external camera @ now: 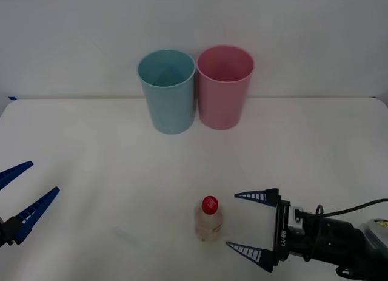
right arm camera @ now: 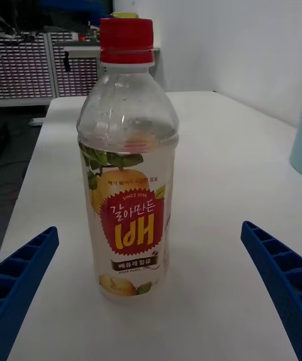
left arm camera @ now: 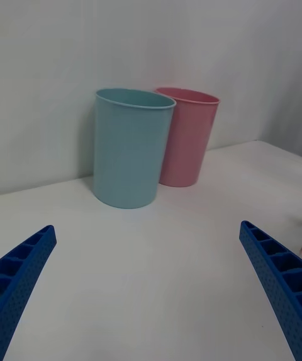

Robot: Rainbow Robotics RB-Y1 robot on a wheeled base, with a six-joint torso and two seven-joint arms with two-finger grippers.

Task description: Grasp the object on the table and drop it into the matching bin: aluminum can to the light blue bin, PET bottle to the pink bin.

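With its blue ribbed fingers spread, the right gripper (external camera: 250, 230) faces the small clear red-capped plastic bottle (external camera: 208, 219) just ahead; advancing off-centre could topple this light upright bottle.

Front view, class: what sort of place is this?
Probably a robot test lab: a plain white table holding a light blue plastic bin, a pink plastic bin and a red-capped clear plastic bottle.

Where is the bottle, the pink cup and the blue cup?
bottle (right arm camera: 128, 210), right wrist view, on its label.
pink cup (external camera: 224, 102), front view, on its outer wall.
blue cup (external camera: 170, 105), front view, on its outer wall.
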